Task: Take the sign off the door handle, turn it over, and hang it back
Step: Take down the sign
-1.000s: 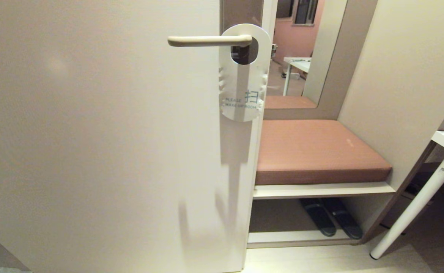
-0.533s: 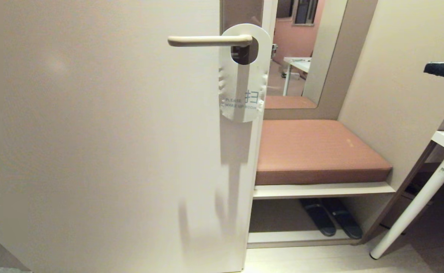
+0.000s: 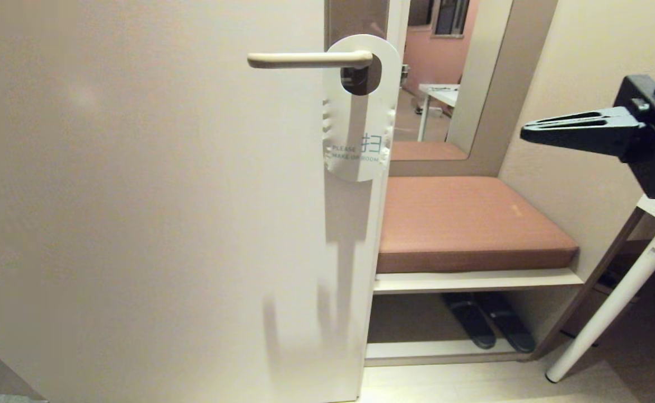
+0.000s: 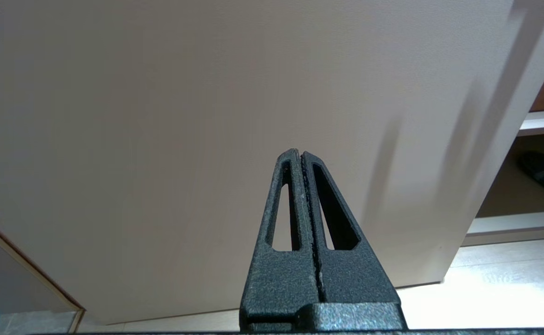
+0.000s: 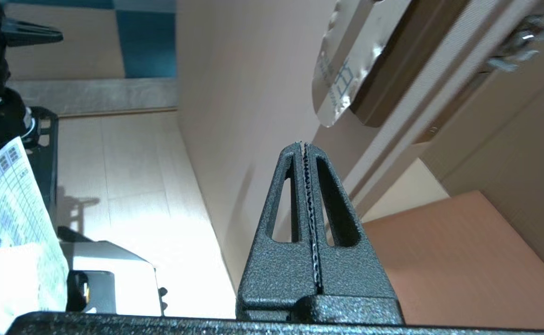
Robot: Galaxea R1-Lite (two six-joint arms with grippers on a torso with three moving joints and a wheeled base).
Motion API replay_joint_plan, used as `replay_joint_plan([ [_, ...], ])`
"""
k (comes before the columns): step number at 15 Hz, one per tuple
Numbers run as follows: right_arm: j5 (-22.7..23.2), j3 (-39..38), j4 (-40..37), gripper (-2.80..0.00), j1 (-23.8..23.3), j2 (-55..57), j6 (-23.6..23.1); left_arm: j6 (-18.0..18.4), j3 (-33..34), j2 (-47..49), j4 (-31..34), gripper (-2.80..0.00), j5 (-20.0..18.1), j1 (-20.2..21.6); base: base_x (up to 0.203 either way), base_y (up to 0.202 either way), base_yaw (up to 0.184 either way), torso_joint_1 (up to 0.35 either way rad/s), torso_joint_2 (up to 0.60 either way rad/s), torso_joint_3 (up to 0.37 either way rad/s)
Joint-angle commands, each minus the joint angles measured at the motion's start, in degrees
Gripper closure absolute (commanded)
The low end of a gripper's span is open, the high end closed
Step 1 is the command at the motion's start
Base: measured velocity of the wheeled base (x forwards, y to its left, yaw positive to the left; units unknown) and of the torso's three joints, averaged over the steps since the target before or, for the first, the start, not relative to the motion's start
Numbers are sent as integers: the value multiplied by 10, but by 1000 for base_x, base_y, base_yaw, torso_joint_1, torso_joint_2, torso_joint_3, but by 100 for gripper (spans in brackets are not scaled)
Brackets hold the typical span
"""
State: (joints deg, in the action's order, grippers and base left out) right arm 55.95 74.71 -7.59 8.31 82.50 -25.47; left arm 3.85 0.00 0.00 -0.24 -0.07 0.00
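Right gripper point(image 3: 523, 133) pressed shut and empty, pointing level toward the door. Well apart from its tips, off to the left and about level with them: sign point(image 3: 359, 106), hung by its oval hole on the door handle point(image 3: 309, 60), long axis vertical, lower end free. White face outward, reading "PLEASE MAKE UP ROOM" beside a blue character. Clearly the nearer arm for the reach. Left gripper point(image 4: 301, 154) likewise closed on nothing, parked low before the door's foot, far below the sign.
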Motion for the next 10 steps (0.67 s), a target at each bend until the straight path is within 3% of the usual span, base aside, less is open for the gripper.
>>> replay_joint_plan([
  [1, 4, 17, 0, 0, 11, 42, -3, 0, 0, 1, 0, 0, 1, 0, 0, 0, 0, 0, 0, 0],
  [5, 4, 87, -1, 0, 24, 106, 11, 0, 0, 1, 0, 0, 1, 0, 0, 0, 0, 0, 0, 0],
  [8, 4, 116, -1, 0, 39, 127, 106, 0, 0, 1, 0, 0, 1, 0, 0, 0, 0, 0, 0, 0],
  [10, 4, 122, -1, 0, 48, 142, 131, 0, 0, 1, 0, 0, 1, 0, 0, 0, 0, 0, 0, 0],
])
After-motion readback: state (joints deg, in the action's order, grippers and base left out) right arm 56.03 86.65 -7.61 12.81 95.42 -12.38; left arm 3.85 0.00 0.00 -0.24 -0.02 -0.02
